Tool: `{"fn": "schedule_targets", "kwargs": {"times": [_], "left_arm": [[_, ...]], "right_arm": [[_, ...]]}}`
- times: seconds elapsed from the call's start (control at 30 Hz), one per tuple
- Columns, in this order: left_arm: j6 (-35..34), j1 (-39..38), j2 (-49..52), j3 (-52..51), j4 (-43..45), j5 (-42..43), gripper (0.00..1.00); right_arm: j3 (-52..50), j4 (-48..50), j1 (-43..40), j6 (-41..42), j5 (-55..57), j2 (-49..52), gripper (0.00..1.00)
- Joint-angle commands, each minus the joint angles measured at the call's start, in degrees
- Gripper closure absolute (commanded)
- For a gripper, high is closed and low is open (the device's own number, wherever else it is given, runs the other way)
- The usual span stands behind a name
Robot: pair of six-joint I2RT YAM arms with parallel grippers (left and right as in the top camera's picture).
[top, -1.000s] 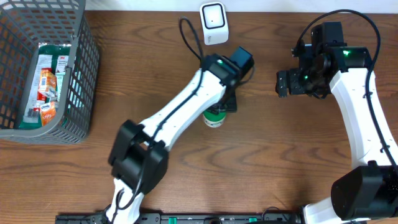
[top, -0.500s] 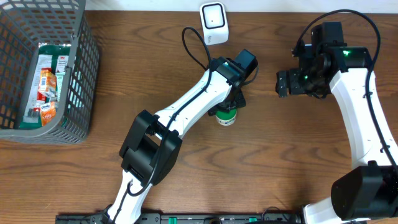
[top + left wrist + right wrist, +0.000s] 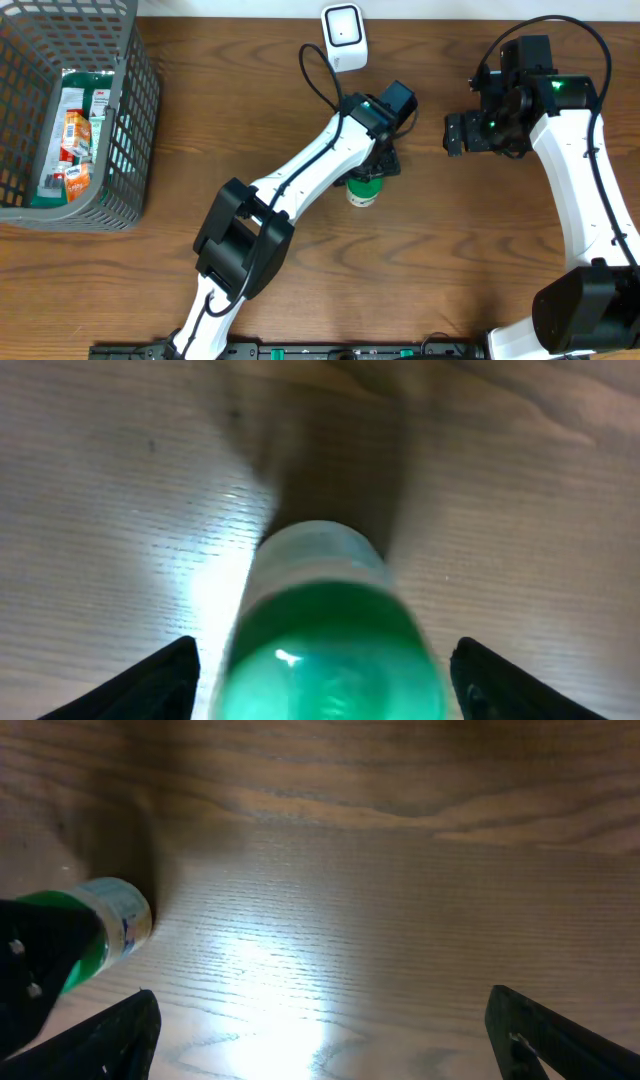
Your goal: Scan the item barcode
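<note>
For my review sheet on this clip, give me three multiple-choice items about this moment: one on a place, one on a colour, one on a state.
1. Where does the scanner stand in the overhead view?
A) at the top edge, near the middle
B) at the bottom left corner
C) at the bottom right corner

2. What colour is the top of the bottle under the left gripper?
A) red
B) green
C) blue

3. How do the jaws of the right gripper stand?
A) shut on the bottle
B) shut on the scanner
C) wide open, nothing between them

Answers:
1 A: the white box sits at the top edge, near the middle.
2 B: green shows in both the overhead and left wrist views.
3 C: the right wrist view shows only bare tabletop between them.
</note>
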Motion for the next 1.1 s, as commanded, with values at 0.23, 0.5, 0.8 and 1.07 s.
{"fn": "schedule_targets", "kwargs": {"times": [0.23, 0.5, 0.8, 1.07], "left_arm": [[26.36, -0.61, -0.63, 1.57, 0.68, -3.37, 0.18], [32.35, 1.46, -3.23, 3.48, -3.98, -12.26, 0.13], [32.39, 0.81, -3.02, -4.17, -2.64, -4.68, 0.13], [32.35, 0.83, -3.10, -6.80, 0.87, -2.14, 0.13]], "right_arm": [[1.01, 0.00, -1.09, -0.85, 0.50, 0.09, 0.01], [1.01, 0.00, -1.09, -0.85, 0.50, 0.09, 0.01], [1.01, 0.00, -1.09, -0.85, 0.50, 0.09, 0.01], [1.01, 0.00, -1.09, -0.85, 0.50, 0.09, 0.01]]}}
